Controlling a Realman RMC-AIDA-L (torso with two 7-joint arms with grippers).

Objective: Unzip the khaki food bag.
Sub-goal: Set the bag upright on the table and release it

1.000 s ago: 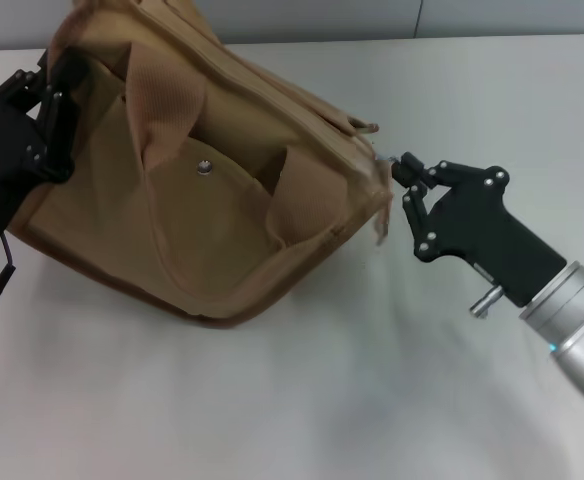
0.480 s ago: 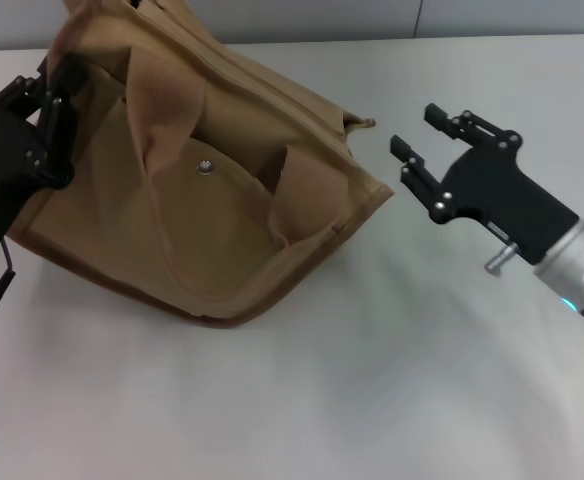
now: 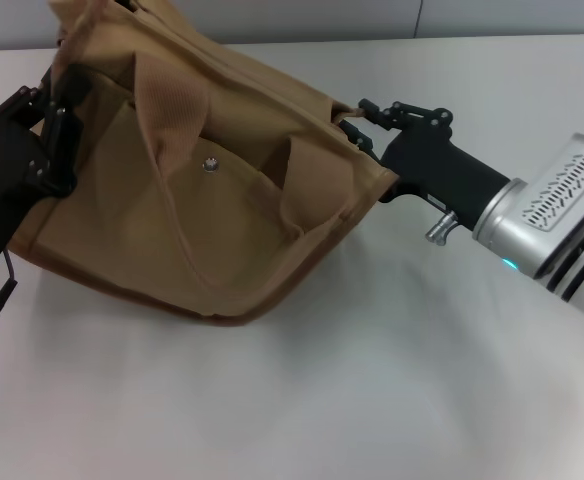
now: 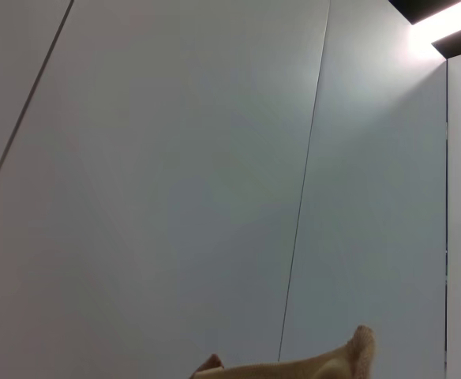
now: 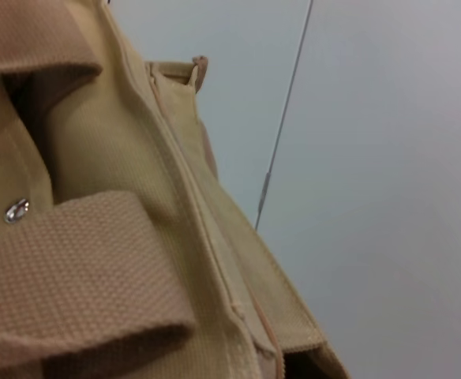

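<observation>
Both grippers bracket the khaki food bag (image 3: 212,180) at upper left: left gripper (image 3: 52,110) clamps its far-left end, right gripper (image 3: 364,118), opening unclear, meets the zipper's right end.

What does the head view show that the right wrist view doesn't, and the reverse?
Only the head view shows both arms: the left gripper at the khaki food bag's left end, the right gripper at its right top corner, and the white table. Only the right wrist view shows the top zipper seam close up against a grey wall. Both show the bag, its strap handles and the silver snap.
</observation>
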